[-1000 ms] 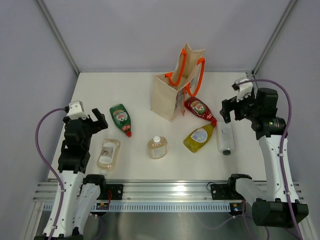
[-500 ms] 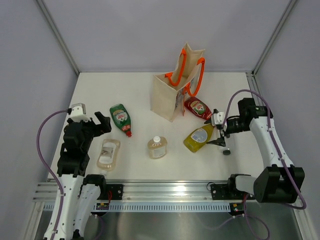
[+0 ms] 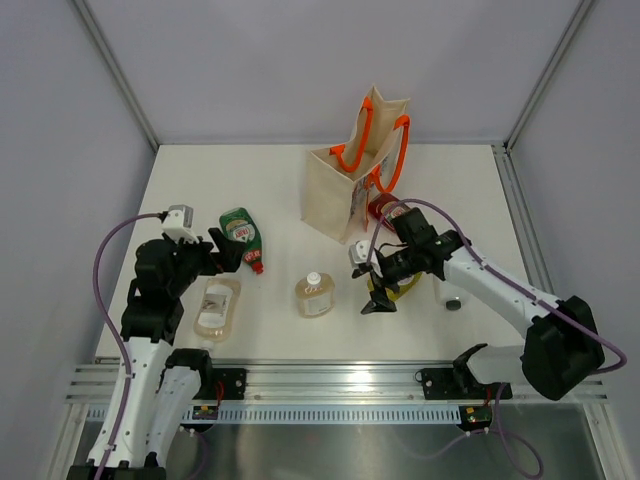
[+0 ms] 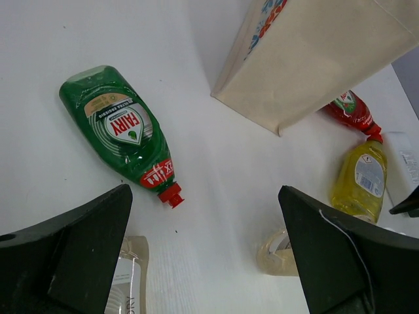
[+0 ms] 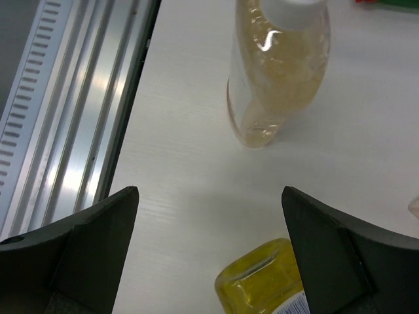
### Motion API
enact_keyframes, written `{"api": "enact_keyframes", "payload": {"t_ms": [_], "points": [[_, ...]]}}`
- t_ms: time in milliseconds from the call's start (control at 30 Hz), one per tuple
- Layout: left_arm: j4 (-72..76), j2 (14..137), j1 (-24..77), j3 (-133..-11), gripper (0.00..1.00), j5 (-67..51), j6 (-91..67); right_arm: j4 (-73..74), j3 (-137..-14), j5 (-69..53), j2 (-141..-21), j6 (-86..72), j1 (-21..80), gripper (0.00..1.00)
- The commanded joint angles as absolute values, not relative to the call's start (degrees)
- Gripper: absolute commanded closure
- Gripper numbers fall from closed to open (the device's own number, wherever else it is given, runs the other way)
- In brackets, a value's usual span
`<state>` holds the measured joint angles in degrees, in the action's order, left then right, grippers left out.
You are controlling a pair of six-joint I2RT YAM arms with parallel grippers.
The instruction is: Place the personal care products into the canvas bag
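The canvas bag stands upright at the back centre, orange handles up; it also shows in the left wrist view. The green bottle lies left of it. One clear-amber bottle lies at the front left, another in the middle. The yellow bottle, red bottle and white bottle lie to the right. My right gripper is open, in the air between the yellow bottle and the middle amber bottle. My left gripper is open, high above the table near the green bottle.
The metal rail runs along the table's near edge. The right arm crosses over the red and white bottles. Grey walls close the back and both sides.
My right arm swung from the far right to the table's middle and dropped lower over the yellow bottle. My left gripper moved right and a little forward, toward the green bottle.
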<state>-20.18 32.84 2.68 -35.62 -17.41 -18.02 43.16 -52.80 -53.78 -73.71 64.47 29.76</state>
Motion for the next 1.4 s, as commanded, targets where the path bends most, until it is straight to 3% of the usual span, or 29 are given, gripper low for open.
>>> {"api": "enact_keyframes", "payload": {"t_ms": [0,100,567,700,800,833,900,933,1000,1367], "points": [[-19.6,32.8,2.5,-37.1,0.01,-19.3,-17.5,19.7,-52.5,-47.0,-77.0,41.3,33.5,0.01],[-20.6,32.4,2.5,-37.3,0.01,-18.5,-17.1,14.9,-51.7,-42.8,-79.4,40.9,36.6,0.00],[-22.1,32.7,2.5,-37.0,0.01,-15.0,-15.6,8.2,-59.5,-50.4,-93.9,44.6,44.3,0.03],[-22.4,32.6,2.5,-37.1,0.01,-14.0,-15.2,11.6,-62.5,-55.4,-95.8,47.0,44.2,0.20],[-22.6,32.0,2.5,-36.7,0.01,-12.8,-14.9,11.9,-62.6,-57.4,-96.0,46.0,44.3,0.42],[-22.7,31.9,2.5,-36.7,0.01,-12.6,-14.7,12.2,-62.7,-57.5,-96.0,45.3,44.3,0.57],[-22.9,31.3,2.5,-36.4,0.01,-11.3,-14.4,13.4,-63.9,-57.5,-95.9,44.3,44.2,0.72],[-22.9,31.0,2.5,-36.4,0.01,-10.9,-14.2,15.4,-64.6,-57.1,-95.8,43.9,44.2,0.88],[-22.7,30.8,2.5,-36.4,0.01,-10.6,-14.1,16.8,-65.9,-57.0,-95.1,43.2,43.9,0.99],[-21.4,35.5,2.5,-37.4,0.01,-10.4,-16.4,6.7,-69.2,-55.9,-86.2,7.6,37.4,1.00]]}}
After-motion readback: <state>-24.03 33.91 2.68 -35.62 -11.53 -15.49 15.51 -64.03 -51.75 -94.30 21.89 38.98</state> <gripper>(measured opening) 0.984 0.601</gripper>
